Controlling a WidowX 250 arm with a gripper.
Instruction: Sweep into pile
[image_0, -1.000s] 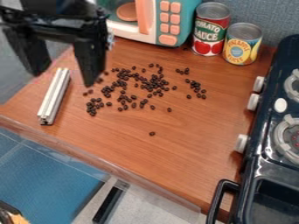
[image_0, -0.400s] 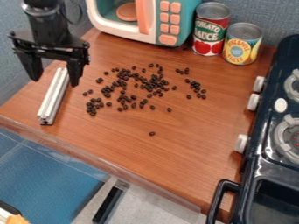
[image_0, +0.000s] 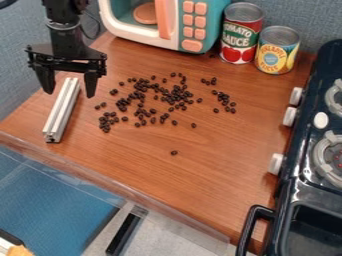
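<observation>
The worktop (image_0: 200, 185) lay under everything, the stove (image_0: 300, 185) along its right side and the microwave (image_0: 212, 22) at the back; neither had shifted.

The arm (image_0: 63, 17) made the change. At first it had loomed large at the upper left; then it drew back towards the bar, and lastly edged a little to the right in the view. Its claw (image_0: 69, 86) was open and empty, the fingers spread wide with the bar's upper end appearing between them. I judged it was lining up to grip the bar as a sweeper, though its height above it was hard to tell. A drop off centre could have knocked the bar askew.

The red can (image_0: 240, 40) and yellow can (image_0: 276, 52) stood beside each other near the microwave, away from the sweep.

The bar (image_0: 62, 110) lay slantwise on the left, where it had been, not yet lifted.

Smallest were the beans (image_0: 177, 95), scattered over the middle just as before, with a stray bean (image_0: 174, 152) nearer the front. No sweeping had begun; that one would probably need its own stroke.
</observation>
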